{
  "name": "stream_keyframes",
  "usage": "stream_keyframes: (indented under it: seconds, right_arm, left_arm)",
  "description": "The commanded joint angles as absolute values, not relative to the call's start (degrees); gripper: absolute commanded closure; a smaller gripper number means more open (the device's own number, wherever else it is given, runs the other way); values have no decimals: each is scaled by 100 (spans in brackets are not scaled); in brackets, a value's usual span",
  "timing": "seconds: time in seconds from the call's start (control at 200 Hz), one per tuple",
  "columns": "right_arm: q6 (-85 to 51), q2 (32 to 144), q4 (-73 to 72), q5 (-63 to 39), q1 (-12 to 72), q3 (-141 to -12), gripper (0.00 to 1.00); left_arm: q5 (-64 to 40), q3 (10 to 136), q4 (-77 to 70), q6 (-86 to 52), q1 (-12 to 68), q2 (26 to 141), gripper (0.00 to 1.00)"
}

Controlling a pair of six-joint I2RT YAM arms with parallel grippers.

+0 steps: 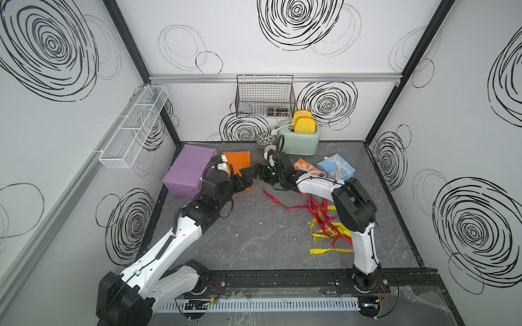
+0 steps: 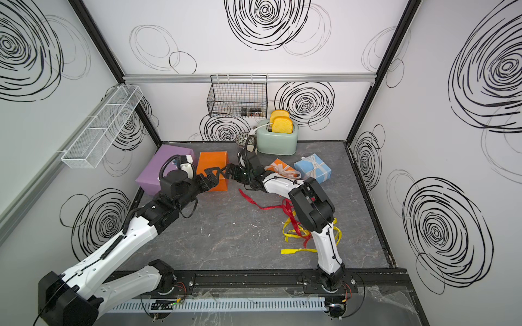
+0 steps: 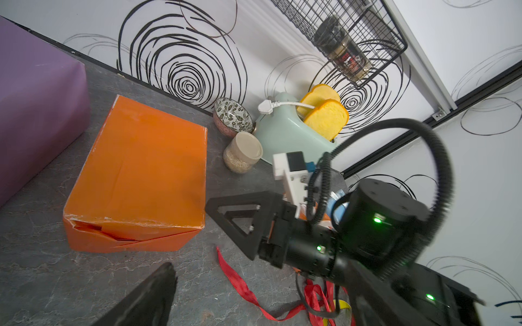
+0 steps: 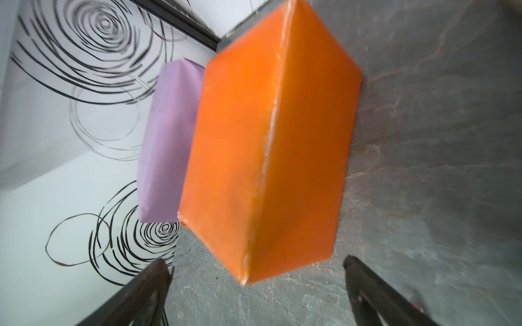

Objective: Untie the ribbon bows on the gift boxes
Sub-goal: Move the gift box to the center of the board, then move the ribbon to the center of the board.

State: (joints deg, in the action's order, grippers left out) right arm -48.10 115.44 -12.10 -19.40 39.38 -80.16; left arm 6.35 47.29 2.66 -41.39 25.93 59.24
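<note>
**Scribbled walls (image 1: 254, 56), dark marbled tabletop (image 1: 254, 240)**

Walls are white on three sides, all covered in black swirly doodles. Black corner posts (image 1: 127, 39), silver rail (image 1: 339, 77) along the back. A black wire basket (image 1: 265, 97) hangs off that rail, and a white mesh shelf (image 1: 132, 127) sits on the side wall. Light's soft and even.

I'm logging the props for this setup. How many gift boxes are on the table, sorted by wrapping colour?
Lilac: 1, the lilac box
Orange: 2, the larger orange box and the smaller orange box
Light blue: 1, the light-blue box
Total: 4
</note>
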Motion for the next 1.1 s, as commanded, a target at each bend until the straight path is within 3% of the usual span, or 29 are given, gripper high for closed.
stream_keyframes:
  seconds: [0.0, 0.05, 0.295, 0.505, 0.605, 0.746, 0.916, 1.096]
  right_arm:
    - [-4465, 10709, -1153, -1454, 3851, -7232, 2]
    - [-4339, 10513, -1086, -1472, 3843, -6893, 0]
    - [-4352, 8733, -1066, -811, 3573, -4660, 12]
    - [-4904, 6583, -264, -661, 1522, -3280, 26]
    - [-4938, 5509, -83, -336, 654, -2906, 23]
    - [-4775, 4455, 80, 90, 134, -2863, 21]
    - [-3880, 5240, 221, -738, 458, -3694, 27]
    - [-2655, 6595, 321, -535, 2543, -4452, 39]
  left_arm:
    - [593, 4668, 24, -4218, 2542, 5903, 4]
    - [581, 4666, 5, -4221, 2546, 5901, 4]
    - [526, 4649, -27, -4219, 2590, 5878, 4]
    - [470, 4606, -108, -4202, 2624, 5902, 4]
    - [448, 4597, -132, -4184, 2638, 5920, 4]
    - [431, 4578, -167, -4175, 2654, 5937, 4]
    - [389, 4564, -203, -4183, 2654, 6019, 4]
    - [387, 4553, -220, -4191, 2663, 6021, 4]
